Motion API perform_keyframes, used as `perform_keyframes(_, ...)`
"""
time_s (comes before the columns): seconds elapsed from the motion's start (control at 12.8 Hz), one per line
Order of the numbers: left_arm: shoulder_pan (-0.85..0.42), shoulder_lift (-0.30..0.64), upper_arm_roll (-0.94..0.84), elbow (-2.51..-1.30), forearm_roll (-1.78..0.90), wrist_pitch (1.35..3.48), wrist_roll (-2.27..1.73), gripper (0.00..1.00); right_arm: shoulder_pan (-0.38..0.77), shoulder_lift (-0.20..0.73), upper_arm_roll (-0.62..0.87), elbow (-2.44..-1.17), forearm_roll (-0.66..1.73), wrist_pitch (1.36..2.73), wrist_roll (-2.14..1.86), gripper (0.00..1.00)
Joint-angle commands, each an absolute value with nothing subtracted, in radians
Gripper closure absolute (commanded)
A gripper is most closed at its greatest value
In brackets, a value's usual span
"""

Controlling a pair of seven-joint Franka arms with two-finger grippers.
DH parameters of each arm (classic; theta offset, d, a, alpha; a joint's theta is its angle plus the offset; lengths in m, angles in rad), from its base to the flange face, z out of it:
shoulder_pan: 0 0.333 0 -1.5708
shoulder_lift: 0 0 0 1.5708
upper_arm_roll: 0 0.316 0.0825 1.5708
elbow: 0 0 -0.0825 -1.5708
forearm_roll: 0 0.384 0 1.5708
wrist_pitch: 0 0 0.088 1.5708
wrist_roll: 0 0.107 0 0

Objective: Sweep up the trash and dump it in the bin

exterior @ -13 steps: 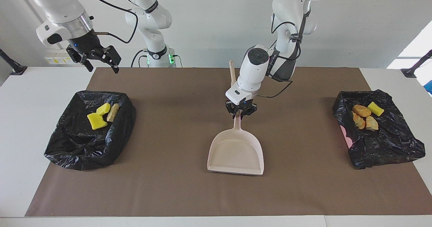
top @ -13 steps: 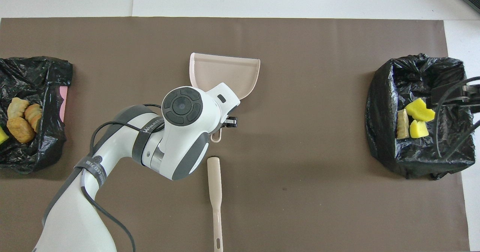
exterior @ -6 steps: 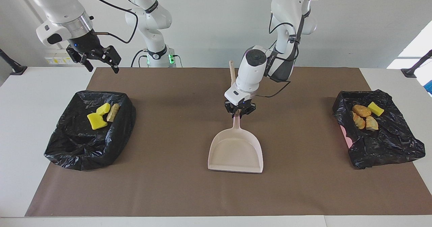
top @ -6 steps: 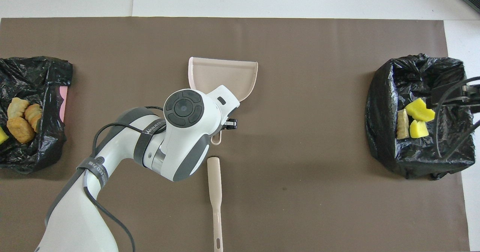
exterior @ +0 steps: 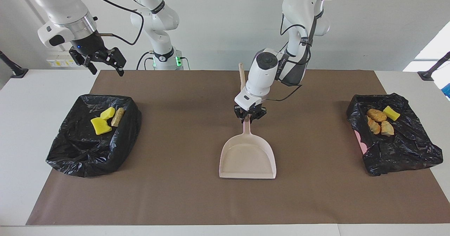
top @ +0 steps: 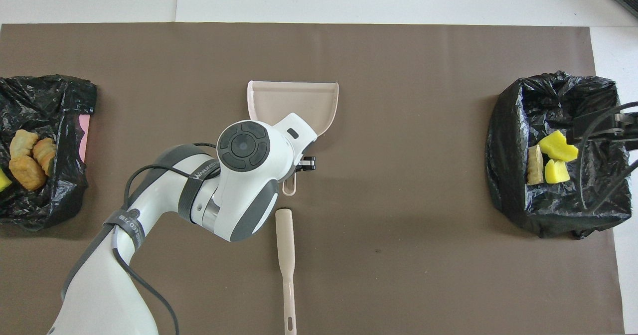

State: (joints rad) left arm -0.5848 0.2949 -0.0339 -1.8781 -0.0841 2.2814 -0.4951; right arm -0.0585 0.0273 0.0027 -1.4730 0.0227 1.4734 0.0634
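At centre frame of the facing view, the left gripper (exterior: 249, 117) is sitting low over the handle of the pale pink plastic dustpan (exterior: 248, 158), which is lying flat on the brown paper mat (exterior: 197, 201). Its fingers are straddling the handle; whether they are clamping it or standing slightly apart, I cannot tell.

At upper left of the same frame, the right gripper (exterior: 105, 64) is hanging in the air above the mat's corner, jaws spread wide, holding nothing; this arm is waiting.

The trash is lying in two places. Yellow sponge pieces and a tan lump (exterior: 105, 119) are resting in the black bag-lined bin (exterior: 81, 151) at the frame's left. Brown crusty lumps and one yellow sponge piece (exterior: 381, 120) are resting in a second black bag-lined bin (exterior: 411, 151) at the frame's right.

At lower centre of the overhead view, a beige long-handled brush stick (top: 286, 265) is lying on the mat, near the dustpan's handle tip but apart from it.
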Motion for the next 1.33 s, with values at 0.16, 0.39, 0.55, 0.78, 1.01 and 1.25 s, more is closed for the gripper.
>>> perform_keyframes(0.16, -0.597, 0.281, -0.015, -1.896, -0.101, 2.295, -0.496, 0.0, -0.066, 0.009, 0.006, -1.499, 0.037, 1.493, 0.08, 0.0)
perform_keyframes(0.39, -0.556, 0.252, -0.005, -1.884, -0.097, 2.243, -0.489, 0.0, -0.066, 0.009, 0.006, -1.499, 0.037, 1.493, 0.08, 0.0)
perform_keyframes(0.55, -0.502, 0.221, -0.005, -1.87, -0.086, 2.195, -0.463, 0.0, -0.066, 0.009, 0.006, -1.499, 0.037, 1.494, 0.08, 0.0)
perform_keyframes(0.78, -0.41, 0.14, -0.005, -1.87, -0.086, 2.119, -0.358, 0.0, -0.066, 0.009, 0.008, -1.499, 0.037, 1.493, 0.08, 0.0)
perform_keyframes(1.01, -0.303, 0.049, -0.005, -1.871, -0.086, 1.967, -0.208, 0.0, -0.066, 0.009, 0.006, -1.499, 0.037, 1.493, 0.08, 0.0)
perform_keyframes(1.25, -0.197, -0.015, -0.005, -1.875, -0.086, 1.853, -0.089, 0.0, -0.066, 0.009, 0.008, -1.499, 0.037, 1.493, 0.08, 0.0)
